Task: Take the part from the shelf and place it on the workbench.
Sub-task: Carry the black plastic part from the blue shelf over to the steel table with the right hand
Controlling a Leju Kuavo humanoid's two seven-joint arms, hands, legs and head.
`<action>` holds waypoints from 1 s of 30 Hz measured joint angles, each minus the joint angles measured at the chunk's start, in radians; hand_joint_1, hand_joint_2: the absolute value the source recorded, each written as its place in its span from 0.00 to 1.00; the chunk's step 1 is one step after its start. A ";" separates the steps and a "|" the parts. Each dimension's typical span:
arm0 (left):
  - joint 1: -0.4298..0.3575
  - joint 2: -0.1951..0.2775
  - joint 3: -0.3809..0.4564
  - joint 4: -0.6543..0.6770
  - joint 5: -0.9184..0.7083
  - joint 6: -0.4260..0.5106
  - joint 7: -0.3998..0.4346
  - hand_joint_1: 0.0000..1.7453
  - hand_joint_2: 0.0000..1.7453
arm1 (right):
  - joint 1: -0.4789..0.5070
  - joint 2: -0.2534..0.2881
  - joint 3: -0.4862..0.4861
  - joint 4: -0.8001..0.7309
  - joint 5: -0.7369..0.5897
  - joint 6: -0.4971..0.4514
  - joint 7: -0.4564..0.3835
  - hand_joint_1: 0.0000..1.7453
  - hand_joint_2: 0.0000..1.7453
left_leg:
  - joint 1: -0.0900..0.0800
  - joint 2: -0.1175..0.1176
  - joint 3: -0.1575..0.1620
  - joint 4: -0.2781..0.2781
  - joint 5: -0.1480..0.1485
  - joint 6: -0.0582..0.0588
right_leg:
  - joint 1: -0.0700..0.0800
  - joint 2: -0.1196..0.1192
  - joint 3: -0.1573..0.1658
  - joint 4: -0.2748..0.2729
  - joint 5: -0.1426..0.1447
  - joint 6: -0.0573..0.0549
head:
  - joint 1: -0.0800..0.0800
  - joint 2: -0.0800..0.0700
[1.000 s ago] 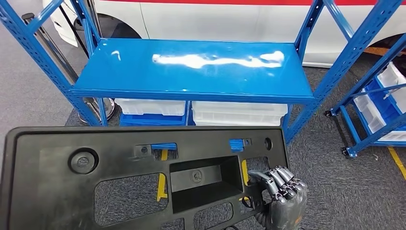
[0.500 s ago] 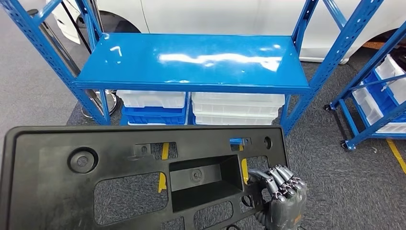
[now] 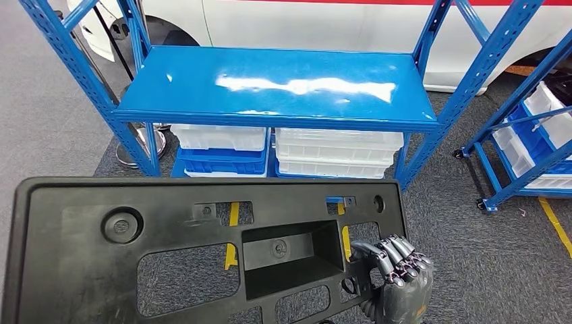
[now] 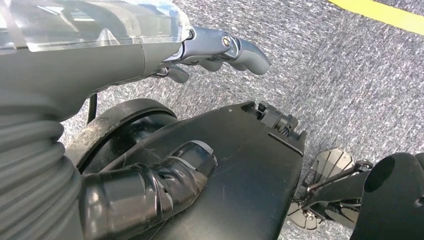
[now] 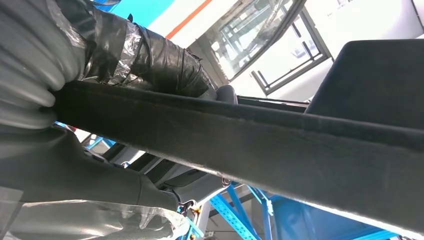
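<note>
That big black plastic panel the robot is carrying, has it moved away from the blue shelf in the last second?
Yes. The black panel has drawn slightly back from the blue shelf: more of the white bins beneath the shelf now shows above the panel's top edge. The right hand grips it.

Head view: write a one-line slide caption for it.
Right hand grips the black plastic part, held flat in front of the bare blue shelf, white bins stacked underneath.
</note>
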 joint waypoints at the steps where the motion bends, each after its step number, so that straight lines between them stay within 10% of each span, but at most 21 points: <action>1: 0.000 0.000 0.000 0.000 0.000 0.001 0.000 0.00 1.00 | 0.001 0.000 0.000 0.000 0.000 0.000 0.000 1.00 1.00 | 0.000 0.000 0.000 -0.003 0.004 0.005 | -0.001 0.001 0.001 -0.005 0.004 0.005 | 0.000 0.000; 4: 0.000 0.000 0.001 0.000 -0.002 0.003 0.001 0.00 1.00 | 0.003 0.000 -0.001 -0.001 -0.004 0.000 0.000 1.00 1.00 | 0.012 0.012 0.008 -0.033 0.029 0.021 | 0.003 0.003 -0.017 0.031 -0.030 0.015 | 0.000 0.000; 8: 0.000 -0.001 0.002 0.000 -0.002 0.005 0.002 0.00 1.00 | 0.010 -0.002 -0.004 0.001 -0.014 0.000 0.000 1.00 1.00 | 0.015 0.033 -0.006 -0.028 0.035 0.023 | -0.003 0.003 -0.108 0.258 -0.146 0.020 | 0.001 0.000; 12: 0.000 -0.001 0.003 0.000 -0.002 0.006 0.002 0.00 1.00 | 0.014 -0.003 -0.006 0.001 -0.016 0.000 0.000 1.00 1.00 | 0.021 0.057 -0.020 0.003 0.018 -0.001 | -0.013 -0.026 -0.013 0.108 -0.077 0.027 | 0.001 0.000; 18: -0.001 0.000 0.004 0.000 -0.003 0.007 0.002 0.00 1.00 | 0.015 -0.002 -0.006 0.000 -0.016 -0.001 0.000 1.00 1.00 | 0.022 0.072 -0.022 0.028 -0.006 -0.041 | -0.003 -0.016 0.010 0.049 -0.067 -0.022 | 0.000 0.000; 22: 0.000 0.000 0.004 0.000 -0.003 0.007 0.000 0.00 1.00 | 0.014 -0.001 -0.006 0.000 -0.014 -0.001 0.000 1.00 1.00 | 0.026 0.013 -0.100 0.220 -0.132 -0.050 | 0.002 0.016 -0.007 0.047 -0.052 -0.046 | -0.001 0.000; 25: 0.000 0.000 0.004 0.000 -0.004 0.008 -0.002 0.00 1.00 | 0.015 0.000 -0.007 0.001 -0.011 -0.001 0.000 1.00 1.00 | 0.020 0.004 -0.118 0.287 -0.140 -0.033 | 0.017 0.049 -0.019 0.047 -0.042 -0.054 | -0.001 0.000; 30: 0.000 0.003 0.006 0.000 -0.006 0.005 0.002 0.00 1.00 | 0.014 0.000 -0.008 0.002 -0.010 -0.001 0.000 1.00 1.00 | -0.005 -0.067 0.008 0.029 -0.036 0.045 | 0.024 0.101 -0.031 0.045 -0.017 -0.048 | -0.002 0.000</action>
